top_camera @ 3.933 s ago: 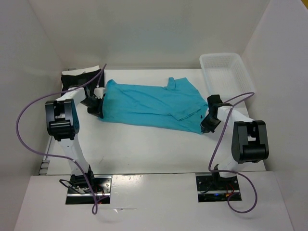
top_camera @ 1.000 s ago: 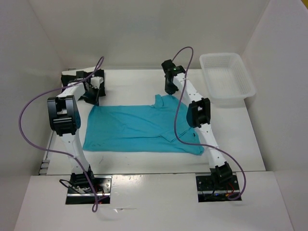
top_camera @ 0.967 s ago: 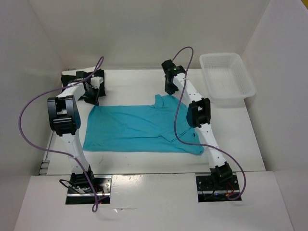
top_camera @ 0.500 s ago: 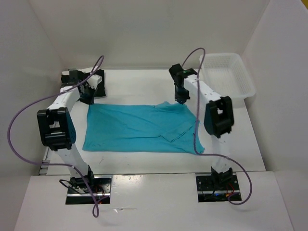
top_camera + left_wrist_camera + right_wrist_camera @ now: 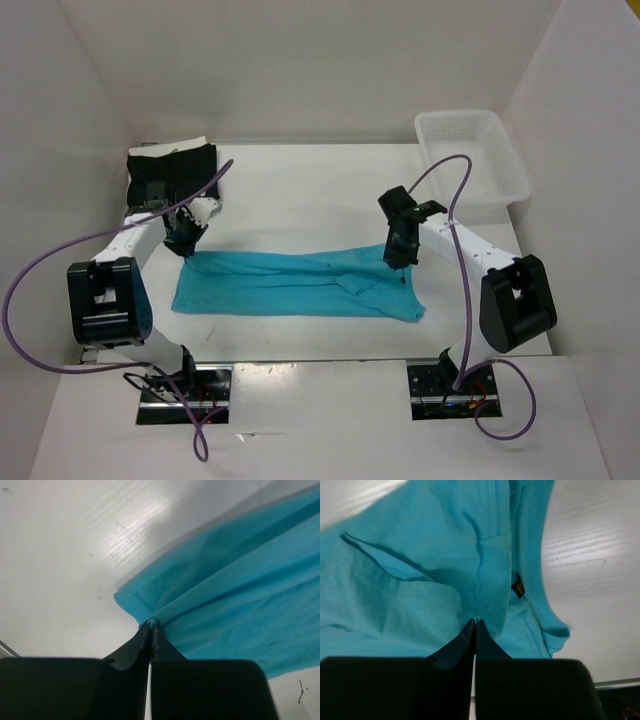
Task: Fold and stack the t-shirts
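My white bench (image 5: 300, 185) carries a turquoise t-shirt (image 5: 290, 285) lying as a long band across its middle. A black t-shirt (image 5: 170, 175) sits folded in the far left corner, and a white lattice basket (image 5: 425, 150) in the far right corner.

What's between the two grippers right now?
Only the turquoise t-shirt: its far edge runs from the left gripper to the right gripper, each shut on it. The top view shows this.

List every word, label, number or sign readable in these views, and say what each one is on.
Dark label with yellowish print, by the neckline of the turquoise t-shirt: too small and blurred to read.
No other writing shows in any view, and there is none on the basket.
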